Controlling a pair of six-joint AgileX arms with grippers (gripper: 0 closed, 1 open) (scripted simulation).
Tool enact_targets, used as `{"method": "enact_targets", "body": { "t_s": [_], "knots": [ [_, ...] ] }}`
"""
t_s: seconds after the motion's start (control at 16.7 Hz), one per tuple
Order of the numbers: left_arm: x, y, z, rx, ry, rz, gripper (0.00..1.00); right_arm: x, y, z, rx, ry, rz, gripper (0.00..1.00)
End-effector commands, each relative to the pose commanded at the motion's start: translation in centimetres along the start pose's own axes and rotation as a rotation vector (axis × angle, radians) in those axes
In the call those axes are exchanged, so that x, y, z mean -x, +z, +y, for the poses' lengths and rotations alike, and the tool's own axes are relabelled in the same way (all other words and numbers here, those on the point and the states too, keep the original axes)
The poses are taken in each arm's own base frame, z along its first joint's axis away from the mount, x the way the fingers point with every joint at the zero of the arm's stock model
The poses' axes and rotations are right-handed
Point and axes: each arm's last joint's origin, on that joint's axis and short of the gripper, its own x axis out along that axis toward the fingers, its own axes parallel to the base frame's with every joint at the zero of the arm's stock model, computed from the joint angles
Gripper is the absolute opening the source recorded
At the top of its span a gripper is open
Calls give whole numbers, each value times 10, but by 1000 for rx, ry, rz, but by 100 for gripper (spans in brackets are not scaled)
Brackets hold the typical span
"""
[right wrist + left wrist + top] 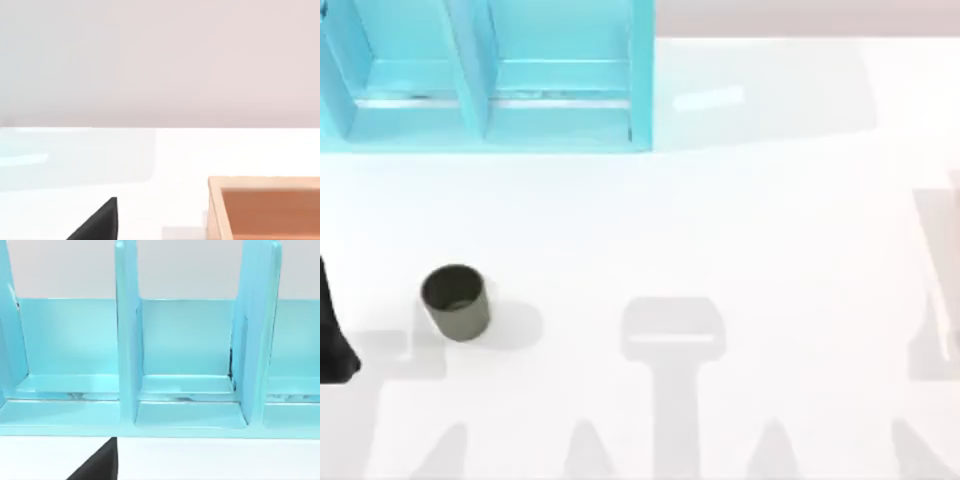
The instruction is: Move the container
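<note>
The small dark olive-grey cylindrical container (456, 301) stood upright on the white surface (720, 230), near-left area, open rim up, nothing touching it. Large turquoise shelf unit (485, 75) sat at the far left, well apart from the container; its upright dividers and compartments looked bare in the left wrist view (187, 360).

My left arm (334, 330) was at the left edge of the surface, just left of the container and apart from it. A dark sliver of my left tool (97, 465) showed against the surface in the left wrist view, camera facing the shelf. Couldn't tell how far that tool was open; it had hold of nothing as far as I could see.

My right arm was parked. The right wrist view showed a dark sliver of my right tool (97, 225), plus an orange-brown open box with pale wooden-looking walls (215, 210) on the surface beside it. Opening of that tool: couldn't tell either.

Judgement: step in hand was the approach, grasp not yet made, task barely begun. Left arm was the closer one. Next move would call for bringing the left tool over the container, opening wide enough to straddle the rim or wall, descending square so the cup didn't tip. Destination unclear from the task; shelf or box both plausible.
</note>
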Motion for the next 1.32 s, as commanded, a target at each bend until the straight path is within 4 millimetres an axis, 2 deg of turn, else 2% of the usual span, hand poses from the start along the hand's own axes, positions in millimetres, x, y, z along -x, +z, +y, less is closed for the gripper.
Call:
{"method": "enact_targets", "body": {
  "t_s": [0.18, 0.3, 0.48, 0.6, 0.72, 0.9, 1.14, 1.32],
  "knots": [
    [0, 2, 0, 3, -2, 9, 100, 0, 0, 0, 0, 0, 0, 100],
    [0, 11, -2, 15, -14, 54, 100, 0, 0, 0, 0, 0, 0, 100],
    [-5, 39, -6, 45, -49, 180, 100, 0, 0, 0, 0, 0, 0, 100],
    [-14, 62, -10, 67, -76, 310, 100, 0, 0, 0, 0, 0, 0, 100],
    [-33, 82, -17, 85, -98, 481, 100, 0, 0, 0, 0, 0, 0, 100],
    [-75, 100, -33, 95, -115, 781, 100, 0, 0, 0, 0, 0, 0, 100],
    [-134, 103, -63, 76, -100, 1149, 100, 0, 0, 0, 0, 0, 0, 100],
    [-171, 97, -87, 46, -73, 1347, 100, 0, 0, 0, 0, 0, 0, 100]
  ]
}}
